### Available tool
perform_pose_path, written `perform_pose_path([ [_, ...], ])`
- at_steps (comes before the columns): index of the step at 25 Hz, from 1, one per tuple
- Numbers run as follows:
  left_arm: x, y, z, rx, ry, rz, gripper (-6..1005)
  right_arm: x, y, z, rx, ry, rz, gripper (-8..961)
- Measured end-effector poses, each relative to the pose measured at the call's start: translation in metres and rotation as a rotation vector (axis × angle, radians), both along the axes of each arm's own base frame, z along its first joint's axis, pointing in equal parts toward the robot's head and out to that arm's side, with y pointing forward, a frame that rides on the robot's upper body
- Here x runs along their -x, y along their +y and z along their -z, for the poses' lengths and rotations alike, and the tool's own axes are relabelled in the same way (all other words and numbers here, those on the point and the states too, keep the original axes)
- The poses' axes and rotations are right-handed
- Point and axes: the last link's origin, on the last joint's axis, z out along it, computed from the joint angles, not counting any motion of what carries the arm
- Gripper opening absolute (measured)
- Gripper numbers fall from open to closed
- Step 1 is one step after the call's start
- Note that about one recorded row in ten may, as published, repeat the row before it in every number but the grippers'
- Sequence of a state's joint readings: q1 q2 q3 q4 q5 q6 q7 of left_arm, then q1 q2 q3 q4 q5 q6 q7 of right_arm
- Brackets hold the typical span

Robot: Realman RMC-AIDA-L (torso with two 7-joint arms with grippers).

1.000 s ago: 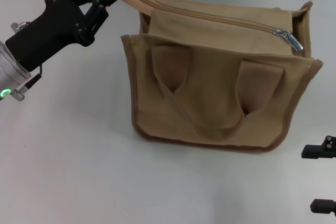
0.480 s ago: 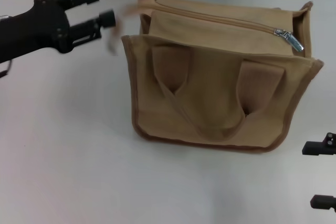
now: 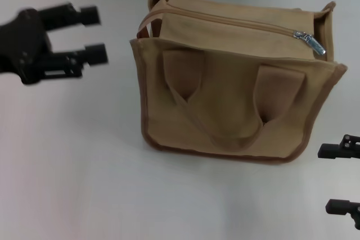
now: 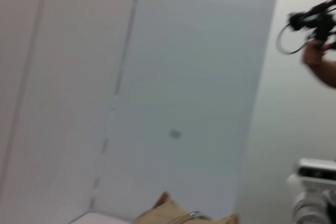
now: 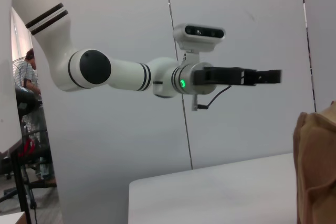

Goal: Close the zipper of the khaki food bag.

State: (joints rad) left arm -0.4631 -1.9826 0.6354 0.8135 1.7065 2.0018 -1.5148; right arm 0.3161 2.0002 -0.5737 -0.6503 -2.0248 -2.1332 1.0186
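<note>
The khaki food bag (image 3: 233,82) sits on the white table (image 3: 84,184), a bit to the right of the middle. The zipper (image 3: 236,22) runs along the top of the bag, on the far side. Its shiny slider (image 3: 309,41) sits at the right end, and the line looks shut all the way along, so I think the closing is done or almost done.

The left gripper (image 3: 97,35) hangs in the air to the left of the bag, not touching it. Its two fingers are spread apart and hold nothing. The right gripper (image 3: 342,178) waits low at the near right edge, also spread and holding nothing.

I think the next move is just to check the slider is fully at the end, then keep both arms away from the bag
</note>
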Motion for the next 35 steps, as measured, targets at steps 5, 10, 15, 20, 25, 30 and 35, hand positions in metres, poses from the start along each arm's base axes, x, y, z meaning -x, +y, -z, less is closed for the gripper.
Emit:
perform_pose_path([
  [5,0.003,-0.014,0.046,0.103,-0.061,0.019,813,-0.001,0.001,0.001,-0.003,-0.007,0.006,783],
  [10,0.010,-0.034,0.087,0.137,-0.032,0.067,813,-0.003,0.003,0.003,-0.004,-0.024,0.017,783],
  [15,0.023,-0.049,0.122,0.168,0.053,0.088,813,-0.006,0.005,0.013,0.035,-0.058,0.038,783],
  [20,0.031,-0.057,0.135,0.171,0.090,0.081,813,-0.010,0.005,0.024,0.060,-0.090,0.066,783],
  [25,0.032,-0.060,0.137,0.181,0.092,0.087,813,-0.011,0.005,0.028,0.062,-0.099,0.074,783],
  [30,0.032,-0.061,0.138,0.184,0.093,0.088,813,-0.011,0.005,0.029,0.060,-0.096,0.071,783],
  [35,0.033,-0.062,0.137,0.185,0.093,0.086,813,-0.011,0.004,0.031,0.065,-0.087,0.073,783],
])
